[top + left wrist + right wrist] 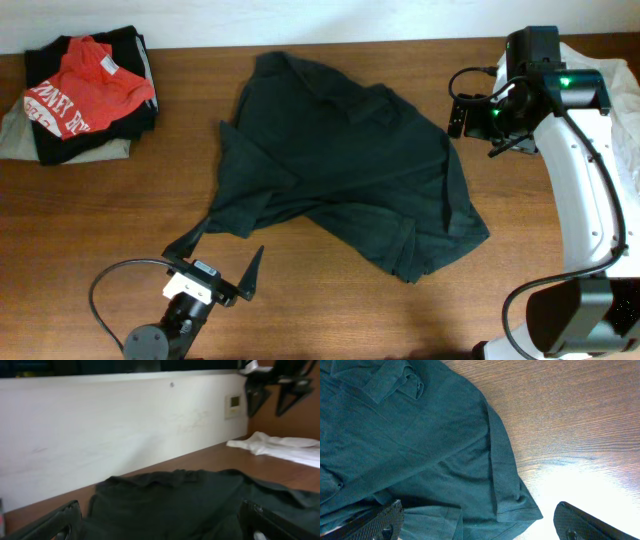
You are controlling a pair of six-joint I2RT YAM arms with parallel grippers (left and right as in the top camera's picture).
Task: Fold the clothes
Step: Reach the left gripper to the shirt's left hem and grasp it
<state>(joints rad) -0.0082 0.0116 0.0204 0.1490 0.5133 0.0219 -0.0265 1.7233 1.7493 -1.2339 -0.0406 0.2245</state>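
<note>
We count one dark green shirt, one pile of clothes, one white cloth and one wooden table. We count two grippers: left gripper, right gripper.

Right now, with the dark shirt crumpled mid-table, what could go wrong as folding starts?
1. The dark shirt lies bunched, layers overlapping at its lower left; the open left fingers could pinch several layers and fold wrinkles in.
2. The white cloth lies beside the right arm; a wide swing might snag it.
3. Spreading the shirt leftward could disturb the clothes stack.
</note>
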